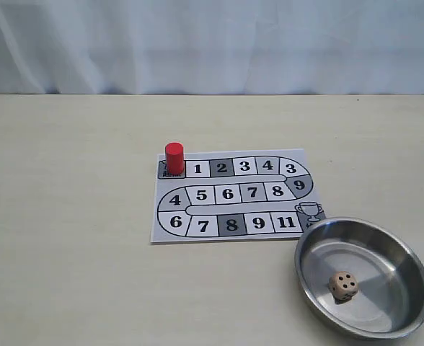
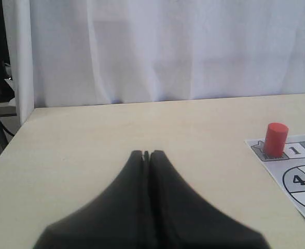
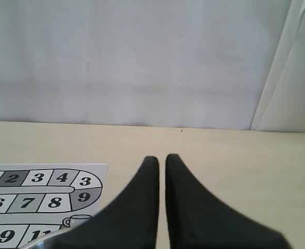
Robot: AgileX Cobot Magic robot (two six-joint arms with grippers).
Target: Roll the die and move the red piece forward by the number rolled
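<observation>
Red piece [image 1: 174,158] at board [image 1: 228,193] corner, well apart from left end effector [image 2: 147,154], tips together; right end effector [image 3: 158,158] together too.

Die [image 1: 342,286] in bowl [image 1: 389,285]; red piece [image 1: 174,158] on board [image 1: 230,213].

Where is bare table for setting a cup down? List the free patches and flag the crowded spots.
Free: the wide table stretch left of the board; the strip between the board and the curtain; the band along the board's 6-to-11 edge, left of the metal dish. Crowded: where the dish, holding the die, meets the board's trophy corner.
</observation>
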